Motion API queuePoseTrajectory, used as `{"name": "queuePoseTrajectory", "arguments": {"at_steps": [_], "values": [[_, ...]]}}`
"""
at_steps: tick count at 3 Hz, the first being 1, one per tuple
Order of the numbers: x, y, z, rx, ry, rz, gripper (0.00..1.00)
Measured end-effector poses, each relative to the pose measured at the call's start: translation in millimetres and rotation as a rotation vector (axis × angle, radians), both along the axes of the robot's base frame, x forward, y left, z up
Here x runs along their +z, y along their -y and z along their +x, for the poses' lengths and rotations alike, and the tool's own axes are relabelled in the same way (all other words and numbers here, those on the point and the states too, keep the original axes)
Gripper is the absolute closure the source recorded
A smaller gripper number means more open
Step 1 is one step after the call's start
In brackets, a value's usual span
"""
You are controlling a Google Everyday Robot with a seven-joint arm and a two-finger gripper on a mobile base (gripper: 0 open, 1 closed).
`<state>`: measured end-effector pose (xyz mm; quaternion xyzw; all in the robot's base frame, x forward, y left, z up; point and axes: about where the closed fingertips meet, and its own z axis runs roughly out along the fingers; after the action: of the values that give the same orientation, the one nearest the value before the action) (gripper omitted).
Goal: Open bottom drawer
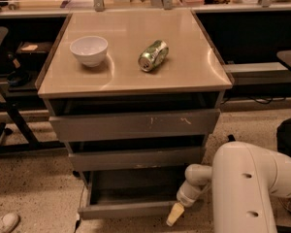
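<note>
The bottom drawer [128, 209] is the lowest of three grey drawers in the cabinet. It stands pulled out toward me, with its flat grey tray [136, 188] showing and its plain front strip near the floor. My gripper [175, 214] hangs at the right end of that front strip, at the end of my white arm [247, 188]. A pale yellowish fingertip [174, 215] points down at the strip's right corner.
The middle drawer front [136, 158] and the scratched top drawer front [133, 124] sit above. A white bowl [88, 50] and a green can [153, 55] lie on the beige top [184, 72]. A chair base [9, 120] stands left; a shoe [4, 222] is at the bottom left.
</note>
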<state>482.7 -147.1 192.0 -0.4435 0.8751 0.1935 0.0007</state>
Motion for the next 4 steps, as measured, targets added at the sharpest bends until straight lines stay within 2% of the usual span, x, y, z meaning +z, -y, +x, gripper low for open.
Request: {"name": "queuePoseTrajectory", "arguments": {"at_steps": [2,3,4], "values": [[8.8,16.9,-52.8,0.0,-0.085,-0.007,0.0],[11.2,16.2,-66.0,0.014,-0.105,0.005,0.0],[5.7,8.1,-80.1,0.038,-0.161,0.049,0.0]]}}
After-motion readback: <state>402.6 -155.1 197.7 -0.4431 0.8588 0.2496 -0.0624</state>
